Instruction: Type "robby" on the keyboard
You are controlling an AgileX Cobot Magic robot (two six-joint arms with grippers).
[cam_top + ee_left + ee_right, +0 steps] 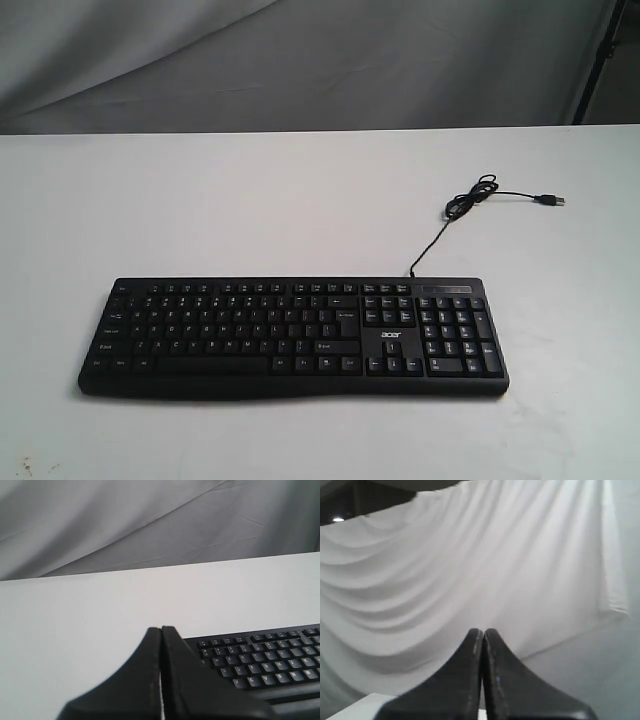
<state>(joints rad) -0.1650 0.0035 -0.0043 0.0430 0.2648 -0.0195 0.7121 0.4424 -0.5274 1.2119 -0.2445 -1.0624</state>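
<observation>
**A:** Where does the keyboard (295,338) sit?

**B:** Flat on the white bench (200,200), toward 6 o'clock in the exterior view. Its long axis runs from 9 to 3, with the number pad at the 3 o'clock end. The USB cable (432,240) leaves the back edge and loops off toward 1 o'clock. Its plug (549,200) lies loose, connected to nothing.

**A:** And the claws?

**B:** Neither shows in the exterior view. The left claw (161,630) has its fingers pressed together with nothing between them, and the right claw (483,630) is the same.

**A:** Which is nearer?

**B:** The left, I'd judge. Its wrist camera catches the keyboard's 9 o'clock end, letter rows included, lying ahead of and below the tips and clear of them. The right wrist camera sees only draped cloth (470,555) and a sliver of bench, with no keys at all.

**A:** So what does the first move call for?

**B:** Probably the left claw travelling toward 3 o'clock along the long axis, then dropping onto "r". The legends are too small to read in the exterior view, so the left wrist view is the one to aim by.
</observation>
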